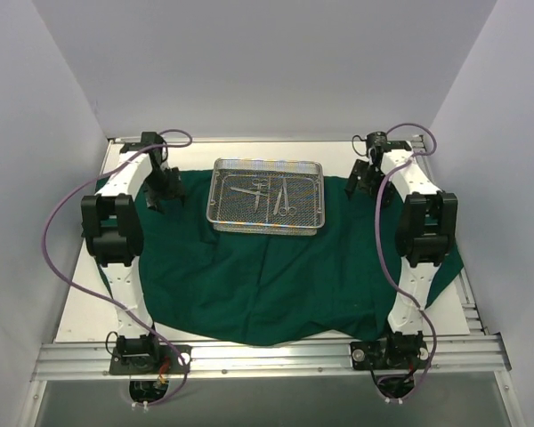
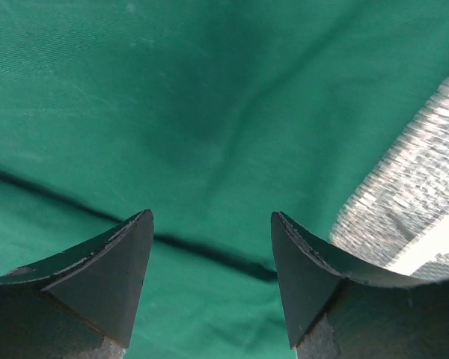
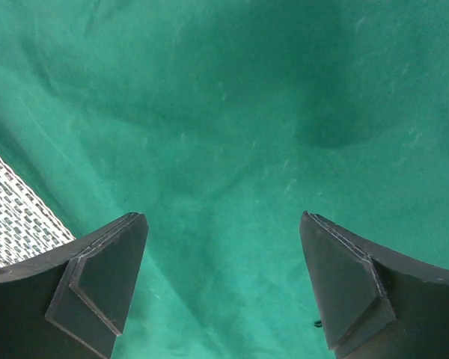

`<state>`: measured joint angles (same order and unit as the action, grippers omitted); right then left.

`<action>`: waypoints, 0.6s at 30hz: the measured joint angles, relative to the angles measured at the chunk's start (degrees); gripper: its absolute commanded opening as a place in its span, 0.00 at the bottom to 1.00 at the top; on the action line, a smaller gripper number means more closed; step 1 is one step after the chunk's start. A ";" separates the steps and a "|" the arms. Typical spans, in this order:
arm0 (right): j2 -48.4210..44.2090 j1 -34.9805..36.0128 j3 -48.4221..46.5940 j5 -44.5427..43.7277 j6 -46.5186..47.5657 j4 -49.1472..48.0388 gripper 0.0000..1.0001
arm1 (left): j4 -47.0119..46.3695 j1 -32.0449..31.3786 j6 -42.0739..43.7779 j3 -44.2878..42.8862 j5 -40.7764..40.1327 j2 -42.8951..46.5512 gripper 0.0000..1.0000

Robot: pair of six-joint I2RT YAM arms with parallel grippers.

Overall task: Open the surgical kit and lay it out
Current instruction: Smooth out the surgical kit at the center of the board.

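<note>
The dark green cloth (image 1: 258,276) lies spread open over the table. The silver wire-mesh tray (image 1: 269,195) stands on its far middle, with several slim silver instruments (image 1: 265,194) inside. My left gripper (image 1: 154,203) is open and empty, just above the cloth left of the tray; in the left wrist view (image 2: 212,221) the cloth (image 2: 209,112) fills the frame and the tray's edge (image 2: 415,194) shows at right. My right gripper (image 1: 357,189) is open and empty over the cloth right of the tray; in the right wrist view (image 3: 223,221) the tray's mesh (image 3: 15,217) shows at left.
The cloth (image 3: 247,112) hangs over the table's near edge and right side. White walls enclose the table on three sides. An aluminium rail (image 1: 267,356) runs along the near edge with both arm bases on it. Purple cables loop beside each arm.
</note>
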<state>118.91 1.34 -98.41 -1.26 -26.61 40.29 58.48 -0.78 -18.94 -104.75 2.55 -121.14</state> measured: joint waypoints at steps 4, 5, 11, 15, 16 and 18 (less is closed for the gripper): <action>-0.17 1.11 0.68 -0.81 1.60 0.59 0.87 | 2.29 -0.37 0.66 -1.49 -2.75 -5.07 0.72; -0.13 1.33 1.07 -1.03 1.88 0.59 0.87 | 2.93 -0.42 0.68 -2.16 -3.10 -6.23 0.72; 3.15 1.66 1.66 -2.91 4.13 -1.20 0.88 | 8.55 -0.46 0.68 -12.41 -4.37 -15.47 0.70; 7.39 1.64 0.11 -2.54 5.92 -3.34 0.88 | 12.66 -0.46 0.26 -20.65 -4.24 -20.20 0.65; 8.00 1.55 -0.72 -2.14 6.54 -3.67 0.88 | 13.99 -0.42 0.09 -23.41 -4.09 -21.68 0.64; 9.79 1.31 -3.52 -1.53 7.56 -2.80 0.88 | 16.11 -0.26 -0.35 -27.82 -3.80 -24.22 0.61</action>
<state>128.70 2.66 -101.93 -2.79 -19.05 37.50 74.59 -1.04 -19.29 -132.57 -1.26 -145.36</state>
